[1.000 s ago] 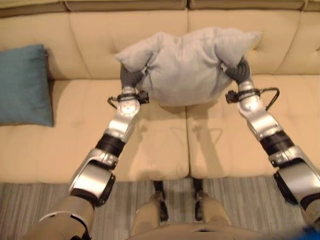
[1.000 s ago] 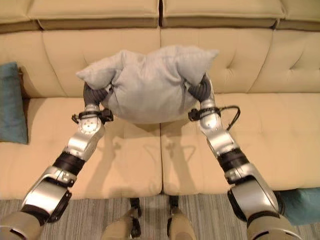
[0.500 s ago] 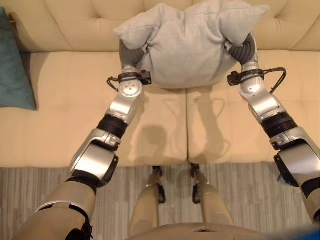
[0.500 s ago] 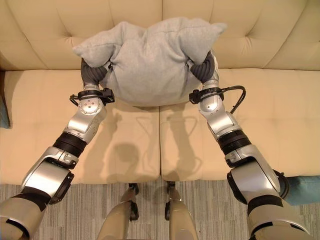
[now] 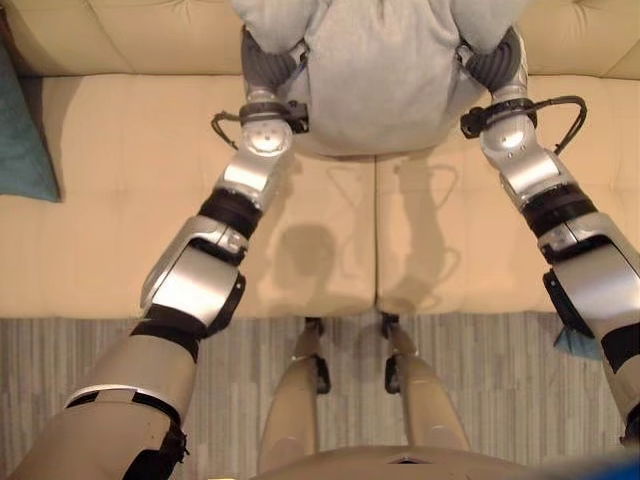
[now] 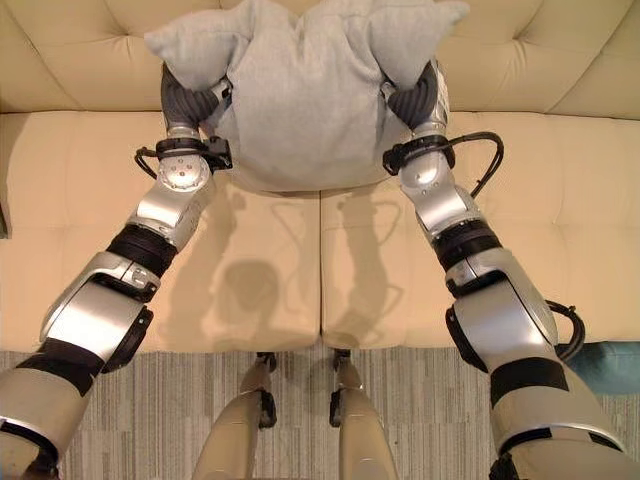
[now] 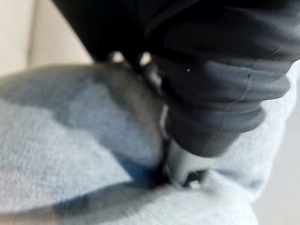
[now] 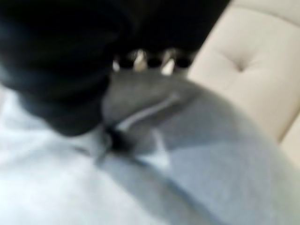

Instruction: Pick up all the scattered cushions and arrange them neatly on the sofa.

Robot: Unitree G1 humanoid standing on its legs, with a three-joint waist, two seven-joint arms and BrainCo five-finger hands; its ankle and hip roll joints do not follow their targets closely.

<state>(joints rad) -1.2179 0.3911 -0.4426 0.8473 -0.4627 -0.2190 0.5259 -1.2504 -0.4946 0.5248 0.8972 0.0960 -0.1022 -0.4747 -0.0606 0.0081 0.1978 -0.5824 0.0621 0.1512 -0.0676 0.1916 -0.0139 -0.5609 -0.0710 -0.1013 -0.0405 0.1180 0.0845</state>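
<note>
A cream sofa (image 6: 250,260) with tufted back cushions fills the scene, a striped grey rug (image 6: 180,400) running along its front edge. Held up above the seat seam, right at the sofa's middle, is the grey cushion (image 6: 300,100), its upper corners flopping outward against the sofa's backrest. The left hand (image 6: 190,100) is buried in the cushion's one side, the right hand (image 6: 415,100) in the other, the fabric bulging between them. In the left wrist view the thumb (image 7: 180,164) digs deep into the cloth, so that hand is clamped on it; the right wrist view shows fabric creased under its dark cover, fingers sunk in and gripping too. At the sofa's far left end, a teal cushion (image 5: 20,140) rests on the seat.
</note>
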